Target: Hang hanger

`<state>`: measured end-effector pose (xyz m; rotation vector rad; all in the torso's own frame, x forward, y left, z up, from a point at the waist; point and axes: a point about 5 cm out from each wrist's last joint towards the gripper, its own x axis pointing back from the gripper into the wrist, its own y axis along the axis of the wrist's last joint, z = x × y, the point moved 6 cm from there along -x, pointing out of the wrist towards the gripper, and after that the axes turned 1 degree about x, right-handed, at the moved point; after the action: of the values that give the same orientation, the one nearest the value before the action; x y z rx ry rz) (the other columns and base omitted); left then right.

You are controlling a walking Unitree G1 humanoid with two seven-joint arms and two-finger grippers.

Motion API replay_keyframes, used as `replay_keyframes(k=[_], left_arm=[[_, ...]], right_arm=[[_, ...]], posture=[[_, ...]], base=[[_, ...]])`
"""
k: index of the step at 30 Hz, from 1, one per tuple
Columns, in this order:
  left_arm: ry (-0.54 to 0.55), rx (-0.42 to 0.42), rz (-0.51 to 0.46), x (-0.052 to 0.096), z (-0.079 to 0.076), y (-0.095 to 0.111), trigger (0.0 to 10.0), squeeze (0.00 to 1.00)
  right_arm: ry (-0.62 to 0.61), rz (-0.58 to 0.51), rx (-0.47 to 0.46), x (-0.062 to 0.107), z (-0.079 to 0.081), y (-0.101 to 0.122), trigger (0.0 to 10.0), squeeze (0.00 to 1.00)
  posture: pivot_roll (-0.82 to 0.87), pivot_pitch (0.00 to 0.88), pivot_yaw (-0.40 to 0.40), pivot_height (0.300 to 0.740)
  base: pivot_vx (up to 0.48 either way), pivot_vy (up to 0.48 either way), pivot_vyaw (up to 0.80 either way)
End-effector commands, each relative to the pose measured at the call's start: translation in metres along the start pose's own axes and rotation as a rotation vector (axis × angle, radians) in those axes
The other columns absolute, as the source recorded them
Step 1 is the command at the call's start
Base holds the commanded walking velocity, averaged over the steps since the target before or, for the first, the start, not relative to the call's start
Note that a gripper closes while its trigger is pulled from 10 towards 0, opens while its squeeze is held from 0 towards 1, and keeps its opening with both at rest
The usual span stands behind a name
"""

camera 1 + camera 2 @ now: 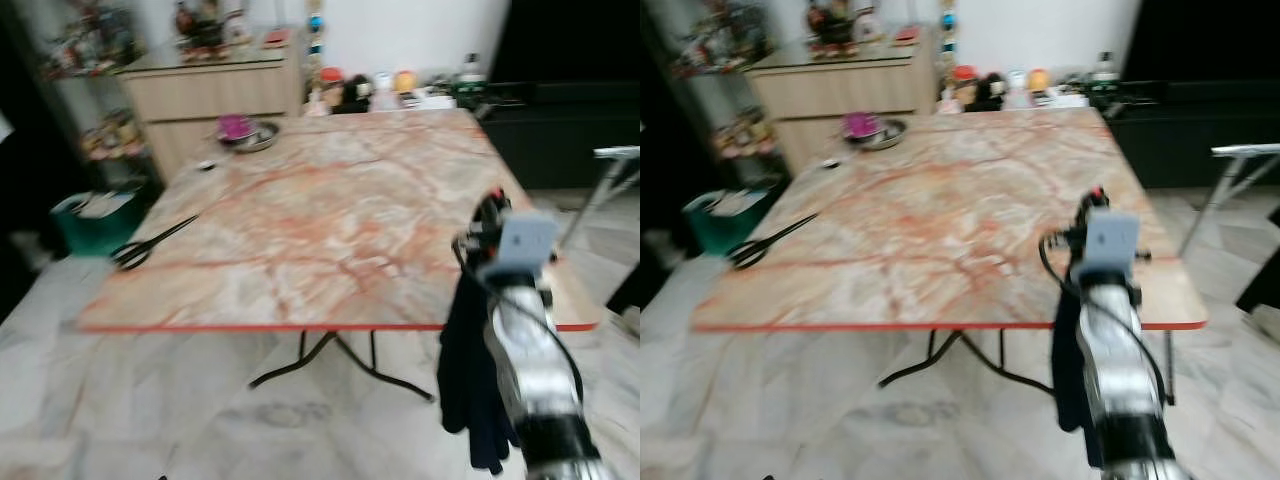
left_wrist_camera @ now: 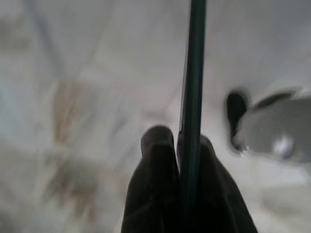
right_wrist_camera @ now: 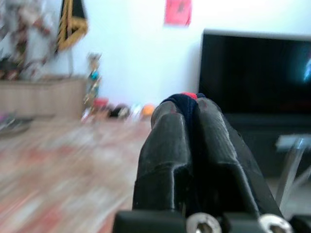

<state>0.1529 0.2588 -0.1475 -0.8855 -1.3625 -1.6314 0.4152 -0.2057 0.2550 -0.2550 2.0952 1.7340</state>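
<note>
In the left wrist view, my left gripper is shut on a thin dark green hanger rod that runs straight up between the fingers, with blurred pale floor behind it. My right gripper is raised at the near right corner of the marble table. It is shut on a dark navy garment that hangs down beside the arm, below the table edge. The right wrist view has the navy cloth pinched between the two fingers.
Black scissors lie at the table's left edge and a metal bowl sits at its far left. Behind stand a wooden sideboard, a teal bin and a dark TV. A metal frame stands at the right.
</note>
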Motion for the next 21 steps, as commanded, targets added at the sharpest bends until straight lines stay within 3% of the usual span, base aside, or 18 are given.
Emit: replay_keyframes(k=[1,7,11,15,20,21], left_arm=[[-0.003,-0.011,0.013,0.001,0.001,-0.005,10.0,0.00],[-0.015,-0.014,0.003,-0.001,-0.008,0.003,10.0,0.00],[-0.020,-0.015,0.002,-0.002,-0.013,0.005,10.0,0.00],[-0.022,-0.028,0.005,-0.003,-0.018,0.006,10.0,0.00],[-0.031,-0.031,0.014,-0.003,-0.024,0.003,10.0,0.00],[-0.031,-0.031,0.014,-0.003,-0.024,0.003,10.0,0.00]], right_arm=[[0.013,-0.084,-0.032,-0.020,0.003,0.030,10.0,0.00],[0.034,-0.167,-0.031,-0.059,-0.004,0.076,10.0,0.00],[0.063,-0.154,-0.024,-0.069,-0.003,0.081,10.0,0.00],[0.119,-0.048,0.008,-0.070,0.006,0.054,10.0,0.00],[0.163,0.118,0.031,-0.040,0.019,-0.011,10.0,0.00],[0.163,0.118,0.031,-0.040,0.019,-0.011,10.0,0.00]], posture=[[0.12,0.000,0.053,0.740],[0.13,0.000,0.039,0.740],[0.12,0.000,0.034,0.740],[0.13,0.000,0.026,0.740],[0.13,0.000,0.028,0.740],[0.13,0.000,0.028,0.740]], base=[[0.292,0.000,0.00],[0.299,0.000,0.00],[0.301,0.000,0.00],[0.293,0.000,0.00],[0.054,0.000,0.00],[0.000,0.000,0.00]])
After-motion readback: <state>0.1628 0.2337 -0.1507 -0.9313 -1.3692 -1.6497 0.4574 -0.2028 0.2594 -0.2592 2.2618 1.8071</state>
